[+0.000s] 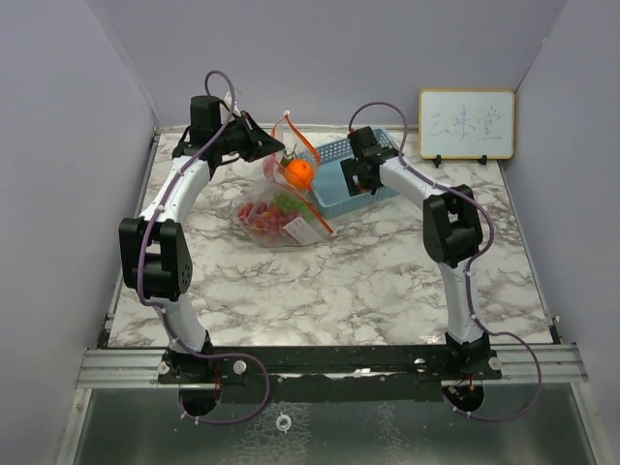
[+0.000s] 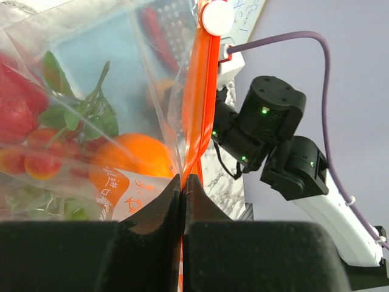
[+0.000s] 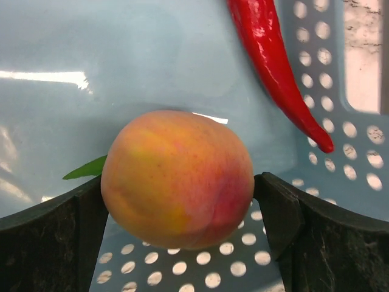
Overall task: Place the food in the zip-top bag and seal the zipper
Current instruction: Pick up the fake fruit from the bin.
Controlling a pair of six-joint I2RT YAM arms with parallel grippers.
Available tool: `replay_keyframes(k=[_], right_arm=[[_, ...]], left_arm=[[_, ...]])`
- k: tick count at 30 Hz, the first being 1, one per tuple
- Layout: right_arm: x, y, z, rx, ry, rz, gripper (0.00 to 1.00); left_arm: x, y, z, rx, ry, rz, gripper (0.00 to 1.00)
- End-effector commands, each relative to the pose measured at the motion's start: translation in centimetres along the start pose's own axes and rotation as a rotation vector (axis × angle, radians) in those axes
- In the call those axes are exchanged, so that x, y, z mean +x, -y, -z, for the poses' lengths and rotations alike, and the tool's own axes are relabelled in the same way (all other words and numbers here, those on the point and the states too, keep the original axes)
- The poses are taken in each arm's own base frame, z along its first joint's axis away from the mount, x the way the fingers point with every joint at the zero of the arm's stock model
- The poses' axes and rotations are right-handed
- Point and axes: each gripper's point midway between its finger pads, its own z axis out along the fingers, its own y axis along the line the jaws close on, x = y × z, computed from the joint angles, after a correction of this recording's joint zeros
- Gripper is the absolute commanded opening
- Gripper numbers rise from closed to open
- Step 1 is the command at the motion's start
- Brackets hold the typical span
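Your left gripper (image 2: 182,182) is clamped tight on the orange-red zipper (image 2: 203,91), its two fingers pressed together on the strip, and it holds that edge of the bag (image 1: 281,208) up above the table (image 1: 339,281), near the middle of the far edge. The rest of the bag sags down onto the marble, with an orange (image 2: 130,158), a strawberry (image 2: 18,103) and some small red and green pieces already inside it. Your right gripper (image 1: 360,177) reaches into the blue basket (image 1: 334,152), which sits just right of the bag toward the far edge. Its fingers are spread wide and touch both sides of the peach (image 3: 176,179). A red pepper (image 3: 273,67) lies in the basket just behind the peach.
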Motion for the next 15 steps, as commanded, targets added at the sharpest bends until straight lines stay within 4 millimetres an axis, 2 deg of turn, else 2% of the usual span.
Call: replay_keyframes(k=[1, 4, 5, 7, 8, 11, 13, 15], right_arm=[[2.7, 0.5, -2.1, 0.06, -0.077, 0.042, 0.96], [2.1, 0.7, -2.0, 0.065, -0.057, 0.038, 0.83], [1.6, 0.8, -1.6, 0.063, -0.043, 0.034, 0.77], [0.3, 0.9, -0.7, 0.051, -0.006, 0.027, 0.59], [-0.5, 1.0, -0.1, 0.039, 0.013, 0.021, 0.54], [-4.4, 0.4, 3.5, -0.06, 0.119, -0.012, 0.39], [-7.2, -0.8, 6.8, -0.189, 0.218, -0.029, 0.36], [-9.8, -2.5, 11.0, -0.362, 0.341, -0.043, 0.36]], left_arm=[[0.1, 2.3, 1.2, 0.054, 0.006, -0.056, 0.0], [0.1, 2.1, 1.2, 0.047, 0.005, -0.056, 0.0], [0.1, 2.0, 1.1, 0.046, 0.003, -0.055, 0.0], [0.2, 1.9, 1.1, 0.043, 0.001, -0.053, 0.0], [0.2, 1.8, 1.1, 0.043, 0.001, -0.054, 0.0], [0.2, 1.8, 1.1, 0.037, 0.002, -0.056, 0.0], [0.2, 1.8, 1.1, 0.034, 0.002, -0.058, 0.0], [0.1, 1.9, 1.2, 0.033, 0.004, -0.061, 0.0]])
